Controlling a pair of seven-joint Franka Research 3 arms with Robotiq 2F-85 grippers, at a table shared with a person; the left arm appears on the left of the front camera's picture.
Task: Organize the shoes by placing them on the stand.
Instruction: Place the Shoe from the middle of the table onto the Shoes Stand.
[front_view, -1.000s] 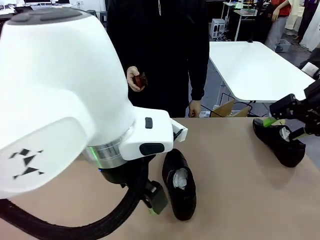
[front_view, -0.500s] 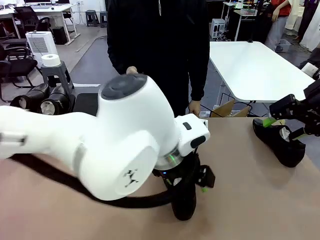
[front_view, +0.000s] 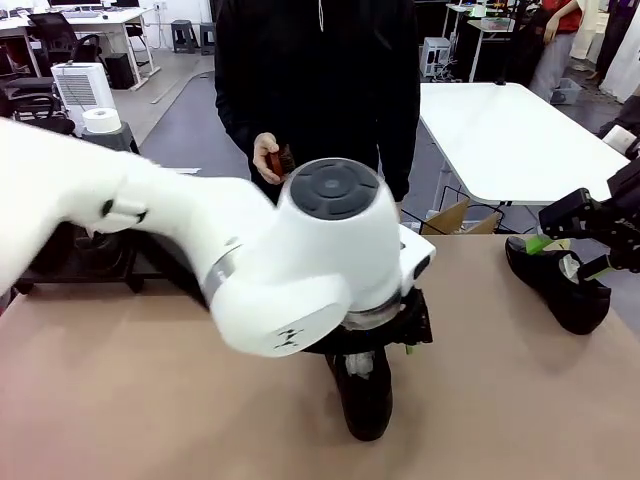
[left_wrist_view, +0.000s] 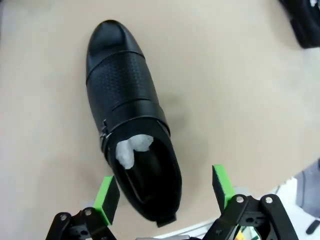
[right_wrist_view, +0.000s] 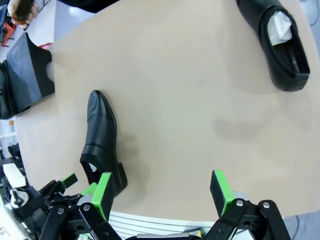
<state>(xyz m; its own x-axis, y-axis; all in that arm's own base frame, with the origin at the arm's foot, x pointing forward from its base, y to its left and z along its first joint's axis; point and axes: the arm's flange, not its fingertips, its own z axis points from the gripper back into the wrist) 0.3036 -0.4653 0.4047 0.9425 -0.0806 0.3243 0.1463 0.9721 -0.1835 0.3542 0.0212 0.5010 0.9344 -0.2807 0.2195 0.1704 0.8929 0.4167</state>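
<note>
1. The left claw (left_wrist_view: 164, 192) stands wide open and holds nothing; the heel of the middle shoe (left_wrist_view: 130, 120) lies between its pads (left_wrist_view: 107, 197).
2. The right claw (right_wrist_view: 161, 192) is wide open and empty; the second shoe (right_wrist_view: 277, 40) lies ahead of it, apart.
3. The stand (right_wrist_view: 27, 70) lies well apart from both shoes.

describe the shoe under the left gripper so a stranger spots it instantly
On the tan table, look mid-table under the white left arm. A glossy black shoe lies there, toe away from the robot's side, with the open left gripper poised over its heel. It has a dotted band across the top and a side buckle, and lies apart from the other shoe at the table's right edge.
</note>
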